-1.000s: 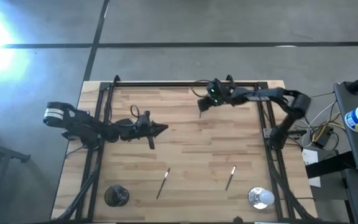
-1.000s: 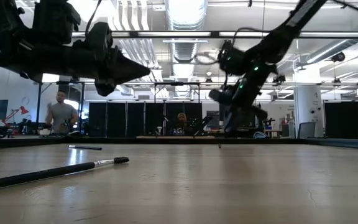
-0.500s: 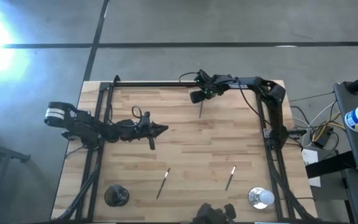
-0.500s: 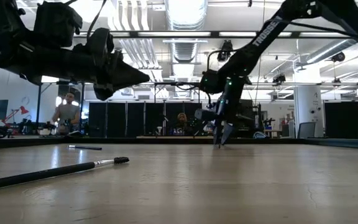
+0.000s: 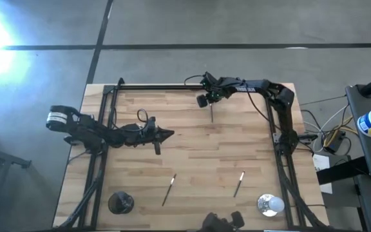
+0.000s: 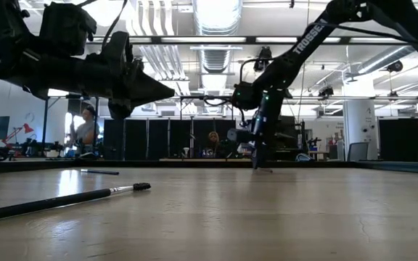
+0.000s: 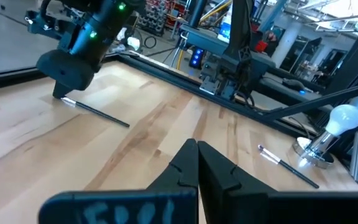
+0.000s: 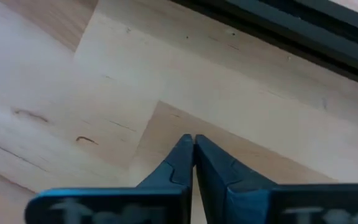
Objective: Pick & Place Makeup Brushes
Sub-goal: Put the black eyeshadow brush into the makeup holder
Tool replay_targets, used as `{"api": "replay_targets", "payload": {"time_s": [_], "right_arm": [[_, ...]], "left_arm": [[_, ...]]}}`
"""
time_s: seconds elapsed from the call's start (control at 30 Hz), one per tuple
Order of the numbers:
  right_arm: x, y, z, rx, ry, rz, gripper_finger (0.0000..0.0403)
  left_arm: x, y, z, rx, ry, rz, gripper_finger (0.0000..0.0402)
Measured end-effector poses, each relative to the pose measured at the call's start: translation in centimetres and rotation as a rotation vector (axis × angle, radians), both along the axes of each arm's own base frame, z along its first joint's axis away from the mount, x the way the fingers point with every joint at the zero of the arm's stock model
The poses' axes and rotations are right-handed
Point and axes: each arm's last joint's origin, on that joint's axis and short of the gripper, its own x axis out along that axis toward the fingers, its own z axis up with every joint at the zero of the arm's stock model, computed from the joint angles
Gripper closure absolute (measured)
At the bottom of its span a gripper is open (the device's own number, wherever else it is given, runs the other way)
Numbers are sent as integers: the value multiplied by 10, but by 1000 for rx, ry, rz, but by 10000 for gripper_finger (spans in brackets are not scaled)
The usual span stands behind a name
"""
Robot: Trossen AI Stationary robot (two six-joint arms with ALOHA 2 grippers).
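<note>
My right gripper (image 5: 209, 104) (image 8: 193, 142) is down at the table near the far edge, fingers pointing down in the low view (image 6: 257, 162), shut at the end of a thin dark makeup brush (image 5: 211, 115) (image 7: 98, 113) that lies on the wood. Two more brushes (image 5: 169, 189) (image 5: 238, 183) lie flat near the near edge; the low view shows them too (image 6: 56, 201) (image 6: 99, 172). My left gripper (image 5: 167, 134) (image 7: 197, 149) hovers shut above the left middle of the table, touching nothing. My right gripper meets the makeup brush at its far end (image 7: 66, 100), coming from above with the fingers pointing down. Its own wrist view shows shut fingers over bare wood, and the gripper hides the brush there. The rest of the brush lies on the table, pointing toward the near edge.
A round shiny silver-white object (image 5: 270, 204) (image 7: 328, 127) stands at the near right corner and a dark round object (image 5: 120, 202) at the near left corner. A black frame rail (image 5: 172, 86) runs along the far edge. People show in the room behind.
My right gripper has moved toward the table's left and far edge and come down to the wood. The brush that hung below it a second ago now lies on the table with one end under the fingers.
</note>
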Motion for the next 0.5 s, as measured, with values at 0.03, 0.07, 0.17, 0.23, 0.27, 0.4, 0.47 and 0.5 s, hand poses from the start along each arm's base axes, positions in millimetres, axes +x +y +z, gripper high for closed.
{"api": "replay_targets", "payload": {"time_s": [0.03, 0.07, 0.17, 0.23, 0.27, 0.4, 0.47, 0.5], "right_arm": [[0, 2, 3, -7, 2, 14, 394], [-1, 6, 5, -9, 7, 32, 394], [-2, 17, 22, -59, -31, 99, 394], [-6, 28, 37, -113, -88, 138, 394], [-8, 35, 42, -140, -118, 156, 394], [-19, 70, 59, -234, -255, 240, 395], [-23, 89, 72, -285, -381, 301, 395], [-26, 99, 76, -307, -434, 339, 395]], "left_arm": [[0, 0, 0, -1, 0, 0, 401], [0, 0, 0, -4, -1, 0, 401], [0, 0, 0, -20, -5, 1, 401], [0, 0, 0, -32, -8, 1, 401], [0, 0, 0, -35, -9, 2, 401], [3, 0, 5, -56, -45, 2, 399], [6, 0, 10, -64, -67, 3, 391], [9, 0, 13, -65, -78, 3, 384]]}}
